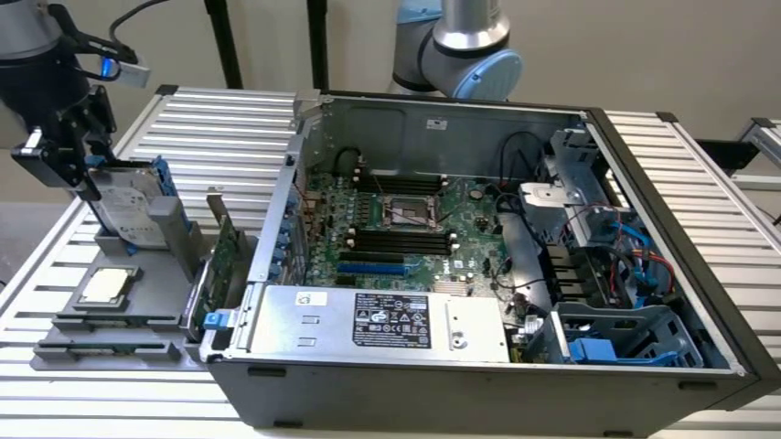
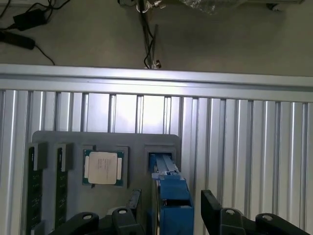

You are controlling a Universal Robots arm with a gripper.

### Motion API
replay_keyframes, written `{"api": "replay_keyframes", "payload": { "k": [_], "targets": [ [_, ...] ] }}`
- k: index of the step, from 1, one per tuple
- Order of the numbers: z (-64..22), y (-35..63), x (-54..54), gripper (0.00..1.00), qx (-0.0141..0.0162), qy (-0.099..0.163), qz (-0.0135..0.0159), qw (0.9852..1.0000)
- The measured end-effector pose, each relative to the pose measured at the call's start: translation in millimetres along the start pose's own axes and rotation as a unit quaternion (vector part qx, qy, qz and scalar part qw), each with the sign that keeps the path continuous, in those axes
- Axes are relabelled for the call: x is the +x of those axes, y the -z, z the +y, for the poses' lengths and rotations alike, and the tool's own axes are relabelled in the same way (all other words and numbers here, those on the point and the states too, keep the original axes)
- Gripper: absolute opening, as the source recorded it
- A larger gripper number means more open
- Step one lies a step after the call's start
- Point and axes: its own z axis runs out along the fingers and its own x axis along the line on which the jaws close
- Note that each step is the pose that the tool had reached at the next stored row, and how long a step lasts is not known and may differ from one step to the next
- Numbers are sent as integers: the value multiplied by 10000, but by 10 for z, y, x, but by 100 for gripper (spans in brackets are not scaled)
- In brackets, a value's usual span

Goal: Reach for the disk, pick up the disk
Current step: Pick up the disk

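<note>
Nearest in the exterior view, the open computer case [image 1: 488, 395] is seen lying on the ribbed aluminium desk [image 1: 219, 128]. A large silver box [image 1: 305, 320] with a black label is set along its front edge. At about nine o'clock from the case, a grey tray [image 1: 156, 294] is laid on the desk, and a small square silver chip [image 1: 106, 285] is seated in it. Neither the box nor the chip is the thing to be picked up.

Just beyond the chip, toward twelve o'clock from it, the disk [image 1: 128, 203] is found. It is stood upright on its edge in a slot of the same tray, with its silver-grey face and pale label shown and its blue carrier visible along the rim.

The hand [image 2: 169, 197] is placed over the upper end of the disk. In the wrist view its black fingers [image 2: 210, 208] are seen apart, one on each side of the blue carrier. A gap is left on both sides, so nothing is clamped.

Farthest back, at twelve o'clock from the case, the arm [image 1: 464, 46] is seen against the pale wall.

The reach can be judged as good as finished, since the disk is already straddled. The pick-up itself is not yet done: no grip has been made, and the disk is seated in its slot, unlifted.
</note>
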Motion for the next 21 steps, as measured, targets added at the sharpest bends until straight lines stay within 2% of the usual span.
{"api": "replay_keyframes", "payload": {
  "k": [4, 5, 6, 8, 9, 12, 14, 16, 21],
  "targets": [
    [4, -5, -5, 60, 5, 0, 3, 10000],
    [5, -6, -6, 58, 7, 0, 4, 10000],
    [7, -7, -7, 51, 9, 0, 6, 10000],
    [12, -7, -8, 51, 11, -1, 15, 10000],
    [14, -6, -8, 44, 11, -1, 21, 10000],
    [19, -7, -8, 44, 14, -1, 32, 10000],
    [20, -6, -7, 36, 15, -1, 42, 10000],
    [20, -6, -8, 33, 16, -1, 55, 10000],
    [20, -7, -8, 33, 17, -1, 68, 10000]
  ]
}}
